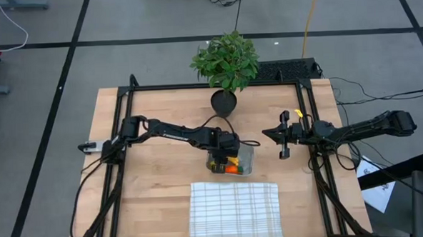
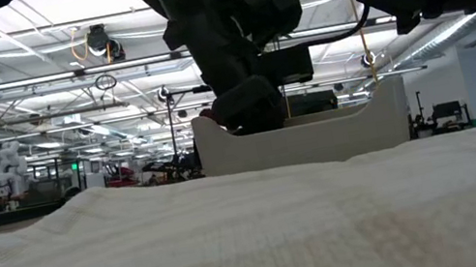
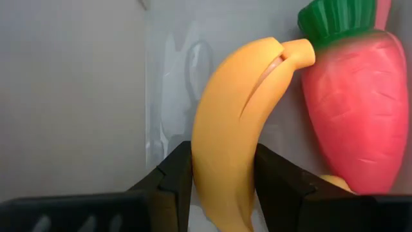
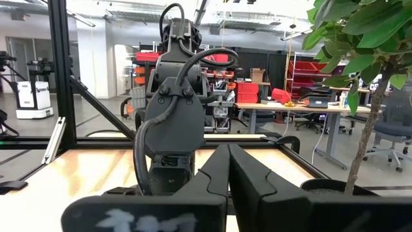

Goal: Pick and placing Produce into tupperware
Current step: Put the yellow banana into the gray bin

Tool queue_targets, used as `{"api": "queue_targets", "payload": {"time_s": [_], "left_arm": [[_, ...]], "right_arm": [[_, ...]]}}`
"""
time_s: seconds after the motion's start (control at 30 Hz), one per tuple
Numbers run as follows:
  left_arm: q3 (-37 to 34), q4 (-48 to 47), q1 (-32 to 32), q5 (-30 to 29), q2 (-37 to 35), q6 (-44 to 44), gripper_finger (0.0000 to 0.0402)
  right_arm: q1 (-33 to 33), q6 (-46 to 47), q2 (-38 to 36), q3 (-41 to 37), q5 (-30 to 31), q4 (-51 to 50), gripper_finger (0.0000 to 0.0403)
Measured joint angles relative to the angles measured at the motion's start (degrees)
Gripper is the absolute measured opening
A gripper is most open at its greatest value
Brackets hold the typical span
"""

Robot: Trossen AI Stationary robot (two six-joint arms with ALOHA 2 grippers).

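Observation:
My left gripper [image 1: 222,155] reaches down into the clear tupperware [image 1: 247,157] near the table's middle and is shut on the yellow banana [image 3: 238,109]. The orange carrot [image 3: 354,109] with its green top lies right beside the banana in the container, and a sliver of the yellow lemon [image 3: 335,183] shows under the carrot's tip. In the low view the left gripper [image 2: 247,102] stands inside the tupperware [image 2: 355,128]. My right gripper [image 1: 267,134] hovers shut to the right of the container, and it touches nothing. My left gripper pinches the banana's lower half [image 3: 222,171] between its two fingers [image 3: 177,174], coming from above and pointing down into the tupperware. The fingers lie across the banana. Its stem end [image 3: 299,51] touches the carrot's top, and the banana lies against the container's floor.
A leafy potted plant [image 1: 225,61] stands at the table's far edge behind the container. A white checked cloth [image 1: 235,210] lies at the near edge, just in front of the tupperware. Black frame rails [image 1: 306,121] run along the table's left and right sides.

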Motion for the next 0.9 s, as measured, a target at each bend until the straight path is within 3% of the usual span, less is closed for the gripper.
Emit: {"api": "queue_targets", "payload": {"time_s": [0.23,0.53,0.9], "left_arm": [[0.0,0.0,0.0,0.1,0.0,1.1,0.0136],[-0.1,-0.7,-0.2,0.3,0.0,1.5,0.0192],[0.5,-1.2,-1.1,-1.4,-1.0,3.0,0.0197]], "right_arm": [[0.0,0.0,0.0,0.0,0.0,0.0,0.0],[0.0,0.1,0.0,0.0,0.0,0.0,0.0],[0.0,0.0,0.0,0.0,0.0,0.0,0.0]]}}
